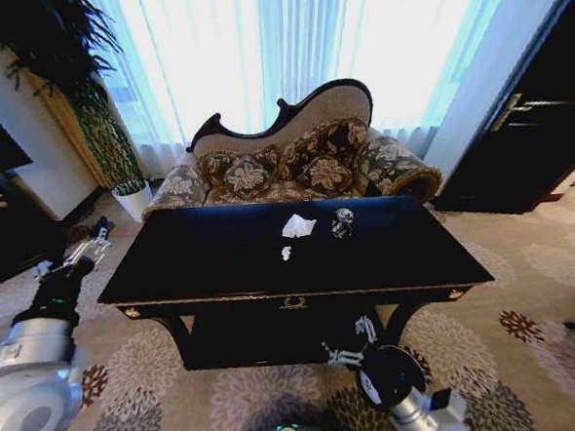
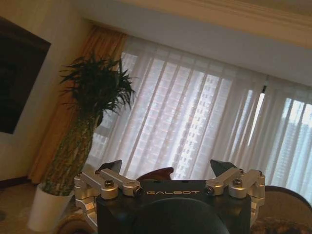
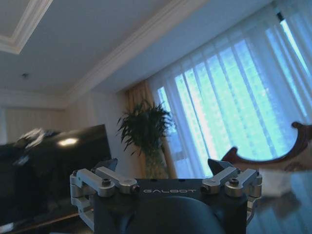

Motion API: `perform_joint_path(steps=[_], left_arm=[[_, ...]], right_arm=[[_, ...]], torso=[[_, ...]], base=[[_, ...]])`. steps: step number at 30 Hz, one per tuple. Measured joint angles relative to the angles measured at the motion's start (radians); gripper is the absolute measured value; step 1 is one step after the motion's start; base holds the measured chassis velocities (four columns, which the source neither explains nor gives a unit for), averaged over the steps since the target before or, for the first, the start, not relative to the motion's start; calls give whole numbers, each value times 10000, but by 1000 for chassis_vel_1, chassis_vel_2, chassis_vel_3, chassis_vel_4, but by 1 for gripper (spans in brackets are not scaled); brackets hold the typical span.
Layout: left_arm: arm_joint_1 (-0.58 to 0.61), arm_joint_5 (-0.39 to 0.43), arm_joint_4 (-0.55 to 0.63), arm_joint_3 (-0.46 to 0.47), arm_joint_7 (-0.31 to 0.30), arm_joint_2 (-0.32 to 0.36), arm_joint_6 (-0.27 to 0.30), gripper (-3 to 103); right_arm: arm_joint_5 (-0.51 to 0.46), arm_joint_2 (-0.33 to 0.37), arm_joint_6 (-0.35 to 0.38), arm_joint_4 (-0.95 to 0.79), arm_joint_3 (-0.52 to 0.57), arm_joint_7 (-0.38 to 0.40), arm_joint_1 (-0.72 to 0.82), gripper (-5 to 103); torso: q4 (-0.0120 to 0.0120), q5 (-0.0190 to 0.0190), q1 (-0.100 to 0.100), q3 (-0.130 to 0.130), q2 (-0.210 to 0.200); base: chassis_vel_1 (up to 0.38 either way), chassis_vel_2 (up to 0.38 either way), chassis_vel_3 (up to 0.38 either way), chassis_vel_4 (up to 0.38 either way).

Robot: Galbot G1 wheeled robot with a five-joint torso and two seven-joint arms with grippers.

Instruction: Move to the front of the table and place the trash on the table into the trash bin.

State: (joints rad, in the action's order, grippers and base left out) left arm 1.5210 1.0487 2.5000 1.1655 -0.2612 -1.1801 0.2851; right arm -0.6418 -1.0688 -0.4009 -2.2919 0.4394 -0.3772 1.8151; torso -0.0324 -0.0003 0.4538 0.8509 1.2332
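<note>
The robot is facing the front edge of the surface (image 1: 222,268), the big black one with the gold bit at the middle. The white tissue (image 1: 298,226) is lying near the back edge, around the middle. The shiny wrapper (image 1: 342,222) is sitting just beside it, toward the right side. A tiny white scrap (image 1: 286,253) is resting a little closer to the front. I am spotting a black trash bin on the floor, by the right claw. The left claw (image 1: 96,237) is hanging off the left end, spread wide and holding nothing. The right claw (image 1: 349,344) is waiting in front of the front edge, a little higher than the surface, spread wide too. To do well, I think the robot is needing to get close and square, then reach over slowly.
</note>
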Motion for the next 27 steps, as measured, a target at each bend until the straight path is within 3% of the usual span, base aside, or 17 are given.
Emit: perform_joint_path(steps=[2,4,5,6,10,14,19,23,25,27], left_arm=[[-19,292,0,118,-156,116,70,100],[-27,326,1,-13,-227,304,90,100],[-27,326,1,-13,-227,304,90,100],[-21,316,1,-177,-308,499,103,100],[26,464,2,-255,-522,991,184,100],[194,583,2,-125,-573,1091,212,100],[364,760,2,407,-598,1038,214,100],[600,1121,0,1319,-644,956,214,100],[430,1279,0,1244,-791,1036,317,100],[326,1283,2,1160,-834,1076,361,100]], right_arm=[[151,217,530,-339,-37,1234,-474,100],[255,616,992,-509,-153,2954,-950,100],[255,616,992,-509,-153,2954,-950,100],[194,875,1327,-534,-151,3946,-1282,100],[44,1262,2133,-474,145,5458,-2122,100],[-224,1526,2816,-274,232,6303,-2704,100],[-666,1963,3350,169,-15,6468,-3681,100],[-1521,3346,3579,1293,-697,6445,-5317,100],[-1916,4204,3565,2097,-759,6337,-5949,100],[-2012,4419,3540,2390,-787,6299,-6144,100]], torso=[[-2,1,0,0,0],[1,2,0,0,0],[1,2,0,0,0],[1,0,0,1,0],[-1,3,2,2,-1],[-2,1,1,1,0],[-3,5,1,1,-1],[5,6,1,2,-1],[7,-3,1,1,-1],[1,1,1,2,-1]], base=[[0,0,0,0],[0,0,0,0],[0,0,0,0],[0,0,0,0],[0,0,0,0],[0,0,0,0],[0,0,0,0],[0,0,0,0],[0,0,0,0],[0,0,0,0]])
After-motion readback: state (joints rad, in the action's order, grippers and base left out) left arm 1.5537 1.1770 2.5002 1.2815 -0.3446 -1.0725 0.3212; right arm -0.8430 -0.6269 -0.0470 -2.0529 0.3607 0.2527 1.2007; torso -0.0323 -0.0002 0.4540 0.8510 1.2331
